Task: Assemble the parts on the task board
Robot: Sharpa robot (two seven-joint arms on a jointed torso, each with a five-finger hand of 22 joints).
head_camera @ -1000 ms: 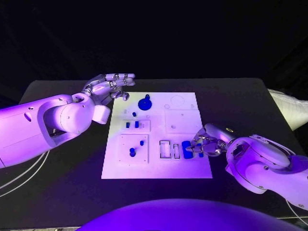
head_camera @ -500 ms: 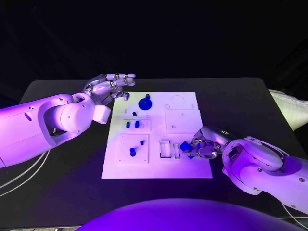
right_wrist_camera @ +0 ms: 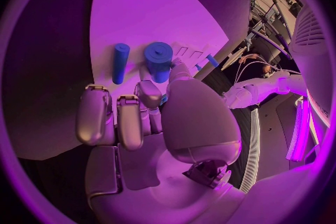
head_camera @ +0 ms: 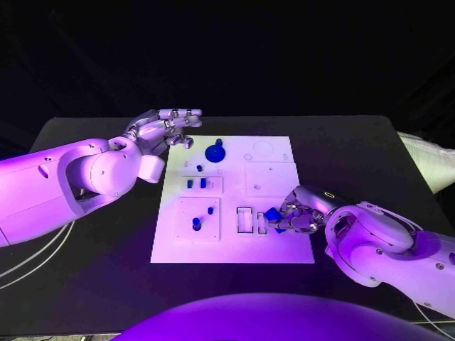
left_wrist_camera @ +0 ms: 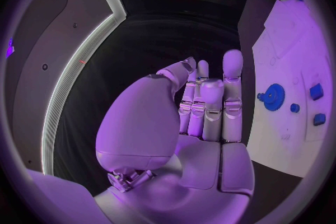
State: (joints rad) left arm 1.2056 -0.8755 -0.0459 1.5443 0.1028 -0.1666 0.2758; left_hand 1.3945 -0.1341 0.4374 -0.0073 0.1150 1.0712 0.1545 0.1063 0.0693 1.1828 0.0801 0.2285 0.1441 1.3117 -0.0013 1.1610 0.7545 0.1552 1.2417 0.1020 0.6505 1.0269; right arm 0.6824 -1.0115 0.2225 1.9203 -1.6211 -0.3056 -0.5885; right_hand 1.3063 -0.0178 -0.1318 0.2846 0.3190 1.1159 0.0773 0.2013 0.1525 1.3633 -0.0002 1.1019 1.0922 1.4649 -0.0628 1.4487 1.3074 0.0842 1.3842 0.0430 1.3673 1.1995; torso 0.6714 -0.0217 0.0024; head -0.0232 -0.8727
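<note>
One blue cylinder (head_camera: 274, 215) is pinched in the right hand (head_camera: 301, 213) over the task board (head_camera: 274, 249), near-right corner by the slots. Left hand (head_camera: 164, 128) hovers far-left, fingers loosely apart, holding nothing. Next: likely align and seat it.

Light: we see purple-violet light over everything, brightest on the board (head_camera: 232, 199).
Surroundings: dark bench (head_camera: 104, 270), black backdrop.
Wrist views: fisheye, edges bent, rims dark.
</note>
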